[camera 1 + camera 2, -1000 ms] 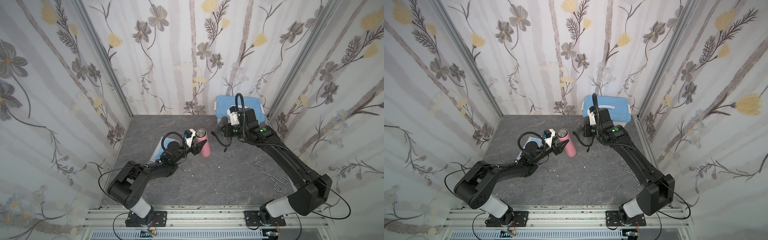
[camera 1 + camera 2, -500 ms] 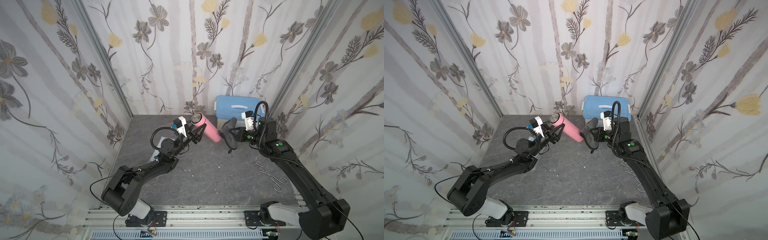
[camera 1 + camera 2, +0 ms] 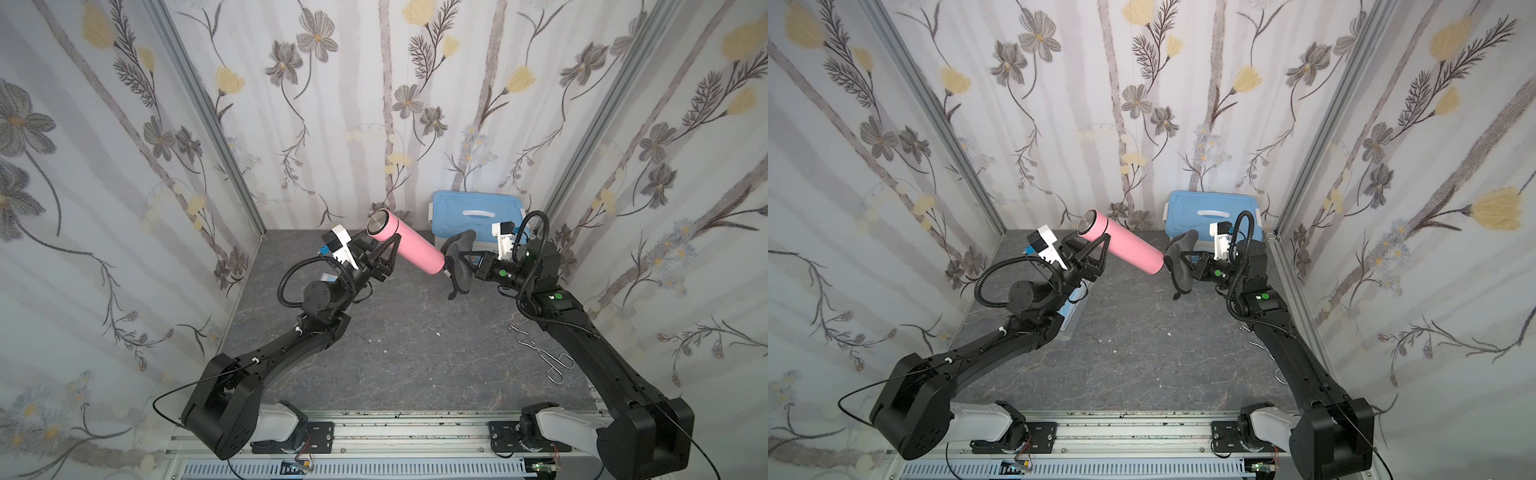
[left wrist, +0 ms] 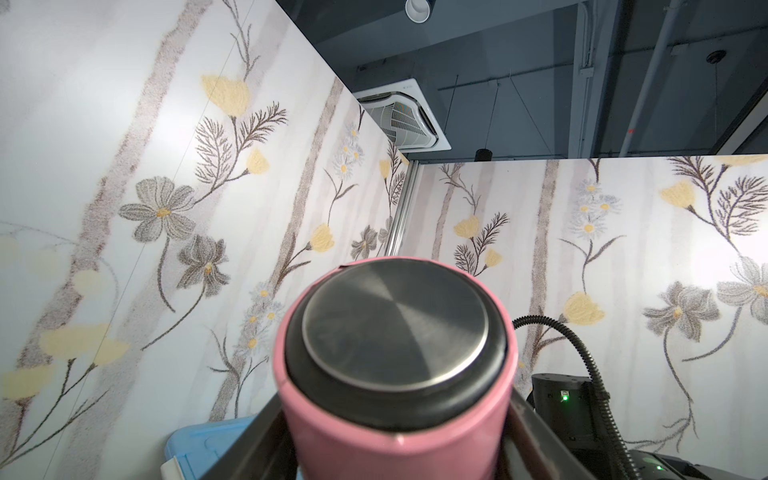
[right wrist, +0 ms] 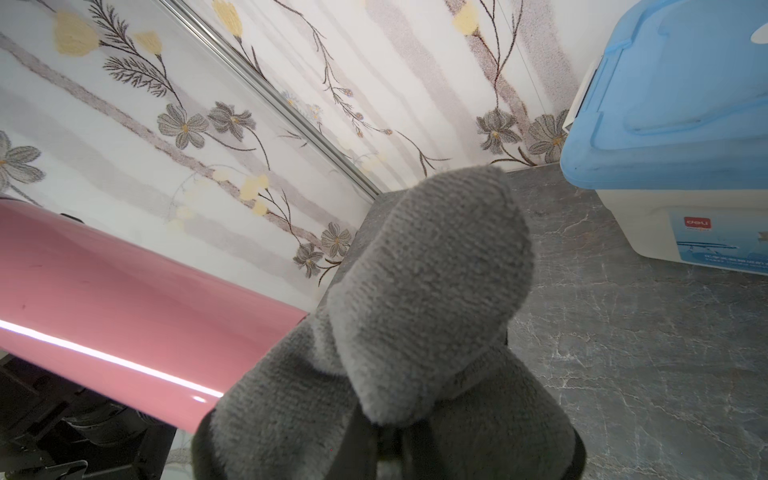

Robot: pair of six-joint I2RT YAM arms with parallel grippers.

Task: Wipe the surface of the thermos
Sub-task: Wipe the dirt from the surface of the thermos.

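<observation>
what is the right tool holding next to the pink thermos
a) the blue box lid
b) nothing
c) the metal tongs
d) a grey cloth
d) the right tool is shut on a bunched grey cloth that hangs at the bottom end of the pink thermos, which the left tool holds tilted above the table; the right wrist view shows the cloth filling the space in front of the tool.

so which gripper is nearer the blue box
Right. The right gripper, shut on a grey cloth, hangs just in front of the box; the left gripper holds the thermos farther away.
</observation>
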